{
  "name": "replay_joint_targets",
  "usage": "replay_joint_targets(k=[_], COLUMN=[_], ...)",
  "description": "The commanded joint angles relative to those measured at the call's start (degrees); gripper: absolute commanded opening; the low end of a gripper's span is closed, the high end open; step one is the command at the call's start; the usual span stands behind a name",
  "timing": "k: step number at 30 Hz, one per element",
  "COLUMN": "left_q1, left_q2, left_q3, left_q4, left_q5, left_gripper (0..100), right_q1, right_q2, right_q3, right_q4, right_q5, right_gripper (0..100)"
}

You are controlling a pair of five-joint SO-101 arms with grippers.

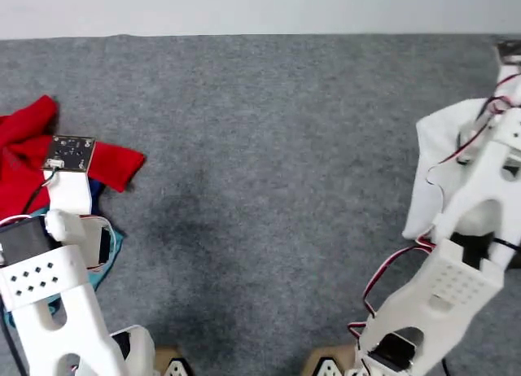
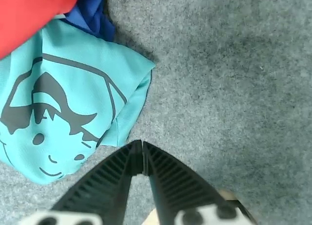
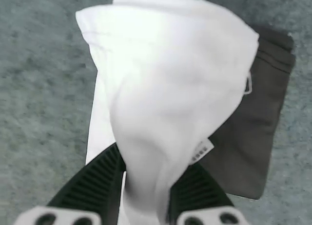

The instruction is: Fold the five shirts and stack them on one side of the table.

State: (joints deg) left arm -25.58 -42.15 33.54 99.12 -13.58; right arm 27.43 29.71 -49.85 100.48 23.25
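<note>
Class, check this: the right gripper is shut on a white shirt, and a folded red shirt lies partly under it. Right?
No. The folded shirt partly under the white shirt is dark grey, not red, as the right wrist view shows. The right gripper is shut on the white shirt.

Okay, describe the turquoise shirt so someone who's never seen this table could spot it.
On the grey table, look beside the left arm. Partly under the red shirt and partly over the blue shirt lies the turquoise shirt, the only one with a cartoon face.
</note>
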Motion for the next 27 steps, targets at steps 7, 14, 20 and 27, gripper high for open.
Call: replay_joint_targets(k=[7,14,20,27], left_q1=[0.5,0.5,0.5,0.5], left_q2=[-1.1,-1.1,-1.0,-1.0], left_q3=[-0.3,-0.3,-0.2,-0.2], left_q4=[-0.7,-0.6,-0.7,-0.7], left_q5=[-0.4,-0.4,-0.4,-0.4], left_gripper=[1,1,1,1], right_q1=[7.1,11.3,11.6,12.2], right_q2=[-1.2,4.9,10.3,10.3], right_q3=[-0.2,-0.4,-0.4,-4.1], right_q4=[-3.4,-6.1,-7.1,-6.6], right_q5=[5.1,7.6,9.1,2.1], right_gripper=[0.8,0.8,11.0,35.1])
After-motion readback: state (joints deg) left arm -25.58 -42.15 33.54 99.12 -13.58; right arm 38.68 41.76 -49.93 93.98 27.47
